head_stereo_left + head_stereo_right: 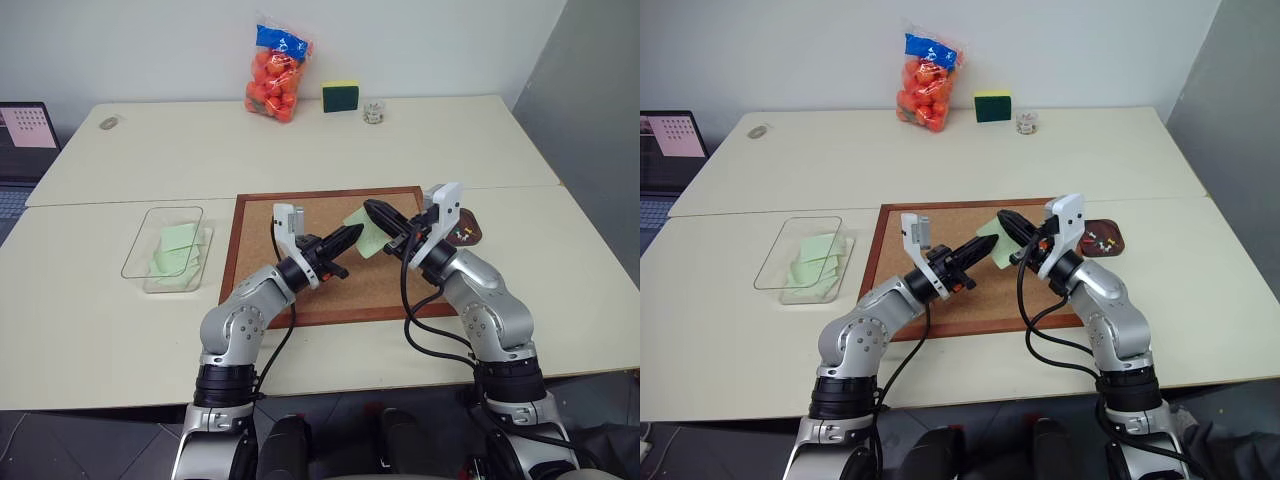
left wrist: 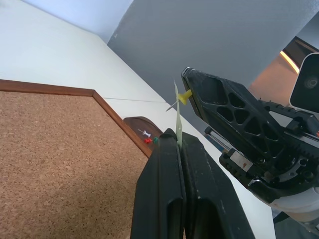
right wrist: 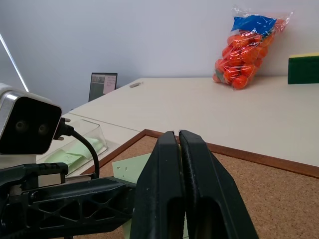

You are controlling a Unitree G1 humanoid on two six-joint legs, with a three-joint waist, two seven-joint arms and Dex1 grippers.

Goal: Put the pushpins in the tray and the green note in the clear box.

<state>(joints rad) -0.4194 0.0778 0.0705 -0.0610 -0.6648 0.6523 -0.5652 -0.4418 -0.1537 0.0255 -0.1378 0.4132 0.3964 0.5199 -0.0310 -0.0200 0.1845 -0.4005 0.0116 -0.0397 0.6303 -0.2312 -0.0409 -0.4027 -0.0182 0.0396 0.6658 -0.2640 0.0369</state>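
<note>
Above the cork board (image 1: 300,270), our left tool (image 1: 352,238) is clenched on the green note (image 1: 363,238), while our right tool (image 2: 188,94) pinches the yellow pushpin (image 2: 184,96) through it, apparently to separate them. The tray (image 1: 1110,240) lies right, the clear box (image 1: 145,262) left.

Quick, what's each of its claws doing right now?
Left gripper: shut on the green note.
Right gripper: shut on a yellow pushpin stuck through that note.

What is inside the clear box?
The clear box holds several pale-green notes, stacked and overlapping. Whatever lies under the top sheets is covered.
</note>
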